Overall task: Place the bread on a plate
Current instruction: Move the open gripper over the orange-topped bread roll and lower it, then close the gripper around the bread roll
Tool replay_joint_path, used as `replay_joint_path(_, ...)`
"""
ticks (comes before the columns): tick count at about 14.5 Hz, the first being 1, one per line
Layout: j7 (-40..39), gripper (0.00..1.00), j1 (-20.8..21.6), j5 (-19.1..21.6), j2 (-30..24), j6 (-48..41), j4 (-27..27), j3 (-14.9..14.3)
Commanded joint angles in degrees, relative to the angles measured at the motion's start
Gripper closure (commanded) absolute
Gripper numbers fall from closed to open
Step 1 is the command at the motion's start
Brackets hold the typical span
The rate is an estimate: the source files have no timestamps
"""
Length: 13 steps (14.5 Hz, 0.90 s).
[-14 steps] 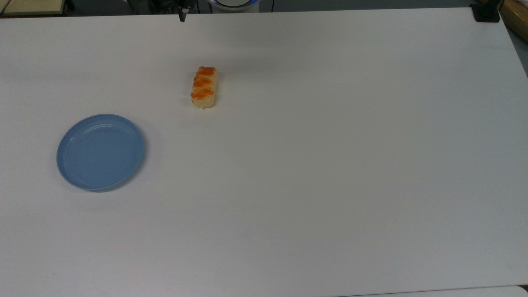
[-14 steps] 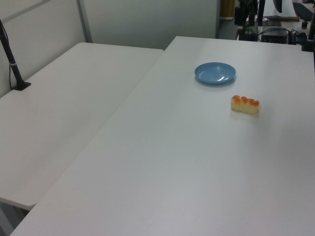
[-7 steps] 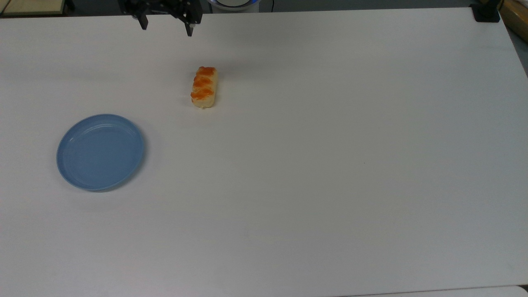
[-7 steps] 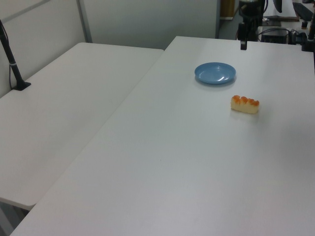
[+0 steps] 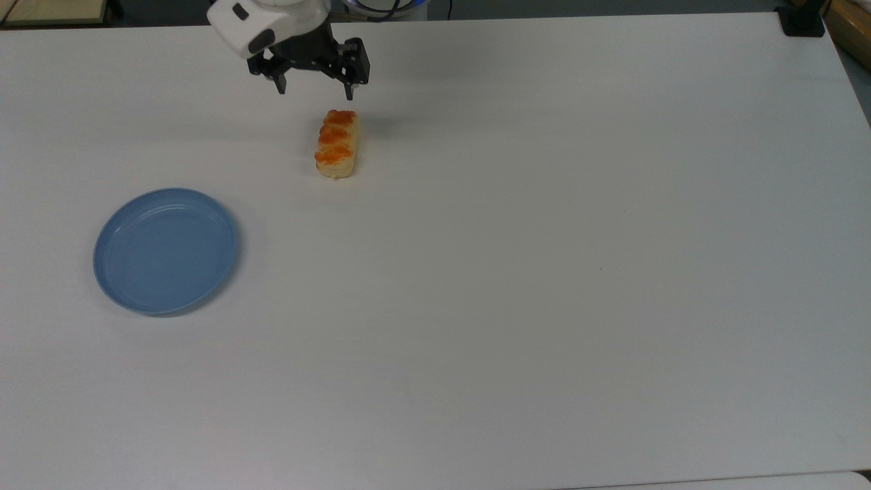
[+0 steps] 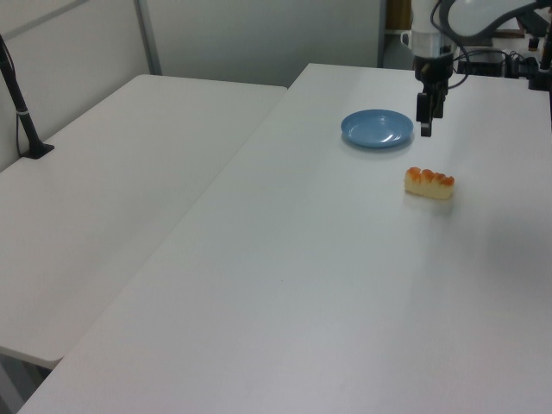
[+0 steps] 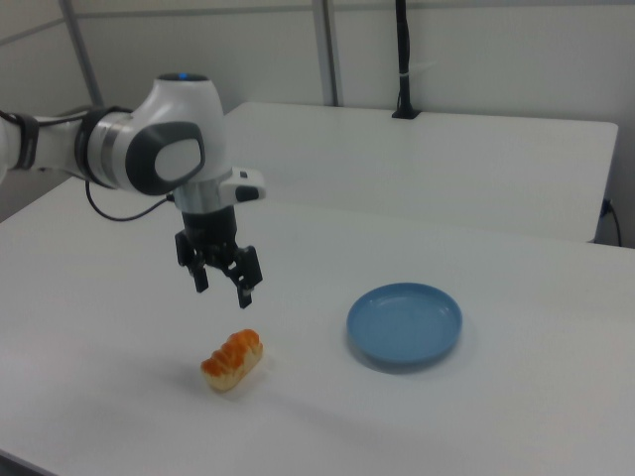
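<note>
The bread [image 5: 335, 144] is a small pale-yellow loaf with orange-brown bumps, lying on the white table [image 5: 517, 258]; it also appears as bread [image 6: 429, 183] in the left view and bread [image 7: 231, 360] in the right view. The light-blue plate [image 5: 165, 250] sits empty toward the top view's lower left, also seen as plate [image 6: 377, 128] and plate [image 7: 404, 324]. My gripper [image 5: 316, 87] hangs open in the air above the table, just past the bread's far end in the top view. In the right view the gripper [image 7: 223, 289] is above the loaf with nothing between its fingers.
A second white table [image 6: 112, 207] adjoins on the left view's left, with a black post [image 6: 24, 121] clamped at its edge. A black clamp [image 5: 801, 20] sits at the top view's upper right corner. Cables and equipment lie beyond the table's far edge.
The arm has swung in from the table's far edge toward the bread and come lower, with the fingers open. Bread and plate have not moved.
</note>
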Motion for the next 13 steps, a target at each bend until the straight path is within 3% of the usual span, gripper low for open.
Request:
replay_joint_path(1,-0.10,0.00,2.16,-2.27,-0.87,7.02,-7.27,-0.28)
replay_joint_path(5,-0.10,0.02,1.81,-2.54,5.20,12.39,-8.25,-0.37)
replay_joint_path(11,1.04,0.02,2.51,-2.71,7.92,17.57,-10.18,-0.37)
replay_joint_path(13,2.27,0.07,3.30,-2.97,9.42,18.89,-10.54,-0.37)
